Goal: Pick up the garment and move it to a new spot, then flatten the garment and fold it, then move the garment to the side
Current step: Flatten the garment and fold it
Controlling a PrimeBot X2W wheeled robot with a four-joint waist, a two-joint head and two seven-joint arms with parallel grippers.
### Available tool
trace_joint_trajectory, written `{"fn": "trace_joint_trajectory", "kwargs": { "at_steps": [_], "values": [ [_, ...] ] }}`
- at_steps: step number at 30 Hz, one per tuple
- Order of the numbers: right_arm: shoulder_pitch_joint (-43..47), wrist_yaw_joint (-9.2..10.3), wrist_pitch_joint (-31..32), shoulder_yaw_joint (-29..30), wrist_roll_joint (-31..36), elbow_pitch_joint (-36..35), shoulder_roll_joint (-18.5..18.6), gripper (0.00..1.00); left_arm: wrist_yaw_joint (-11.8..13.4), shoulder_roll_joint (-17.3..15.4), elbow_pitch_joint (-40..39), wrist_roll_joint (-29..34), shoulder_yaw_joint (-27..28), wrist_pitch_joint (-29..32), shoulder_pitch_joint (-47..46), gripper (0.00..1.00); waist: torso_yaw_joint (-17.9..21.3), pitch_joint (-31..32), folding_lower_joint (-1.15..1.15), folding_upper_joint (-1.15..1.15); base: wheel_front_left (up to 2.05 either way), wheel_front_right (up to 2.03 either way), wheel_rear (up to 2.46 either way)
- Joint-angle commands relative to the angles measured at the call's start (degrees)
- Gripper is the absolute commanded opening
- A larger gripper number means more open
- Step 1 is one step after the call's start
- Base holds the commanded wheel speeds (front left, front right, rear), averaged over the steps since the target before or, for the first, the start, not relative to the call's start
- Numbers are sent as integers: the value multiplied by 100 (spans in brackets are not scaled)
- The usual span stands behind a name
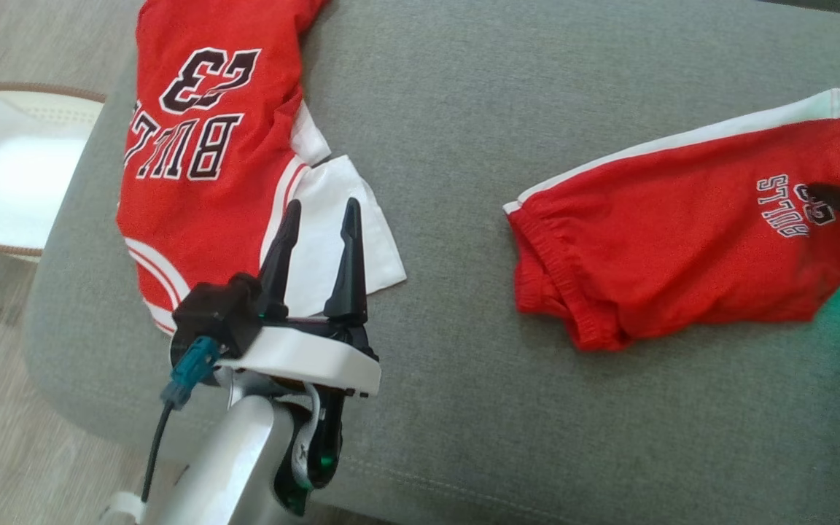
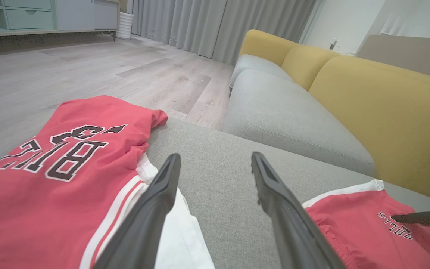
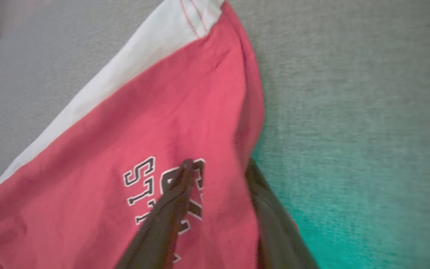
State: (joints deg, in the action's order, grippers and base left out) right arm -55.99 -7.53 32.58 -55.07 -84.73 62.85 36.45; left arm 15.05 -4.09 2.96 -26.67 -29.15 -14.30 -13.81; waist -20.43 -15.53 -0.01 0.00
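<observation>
Right wrist view alone shows my right gripper (image 3: 219,163) straddling the red shorts' (image 3: 125,123) hem, with one finger over the lettering and one past the edge. It is blurred, so I cannot tell whether it pinches. Head view puts the shorts at 3 o'clock on the grey cushion (image 1: 464,109) and the red jersey (image 1: 194,182) at 10 o'clock. My left gripper (image 1: 322,206) is spread over the jersey's white part, fingers toward 12.

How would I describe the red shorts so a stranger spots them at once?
On the grey fabric sofa seat lie two red garments, apart. The red shorts are the one toward the robot's right. Unlike the red jersey with its big 23, they have an elastic waistband, a white side stripe and small BULLS lettering.
</observation>
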Motion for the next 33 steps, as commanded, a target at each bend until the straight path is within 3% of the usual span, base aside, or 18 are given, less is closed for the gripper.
{"fn": "trace_joint_trajectory", "kwargs": {
  "at_steps": [1, 6, 11, 20, 27, 33],
  "values": [
    [337, 4, -235, -61, -21, -211, -127, 0, -42, 10, -159, 74, 233, -69, -83, 100, 55, 21, 1, 0, 0, 0, 0],
    [450, 4, -988, 82, -35, -635, -101, 0, -146, 64, -99, 134, 360, -69, -16, 100, 292, 110, 1, 0, 0, 0, 0],
    [430, 4, -1719, 165, 74, -627, 1, 0, -251, 92, -26, 195, 451, -70, 23, 100, 653, 316, 1, 0, 0, 0, 0],
    [638, 4, -2113, 93, 185, -339, 188, 0, -386, 113, 163, 130, 571, -70, 218, 100, 1241, 714, 1, 0, 0, 0, 0],
    [620, 4, -3005, -70, 583, -833, 367, 0, -422, 119, 161, 159, 628, -70, 282, 100, 1296, 759, 1, 0, 0, 0, 0],
    [426, 4, -3298, -338, 948, -1118, 15, 0, -432, 120, 166, 80, 592, -70, 321, 100, 1159, 801, 1, 0, 0, 0, 0]
  ]
}}
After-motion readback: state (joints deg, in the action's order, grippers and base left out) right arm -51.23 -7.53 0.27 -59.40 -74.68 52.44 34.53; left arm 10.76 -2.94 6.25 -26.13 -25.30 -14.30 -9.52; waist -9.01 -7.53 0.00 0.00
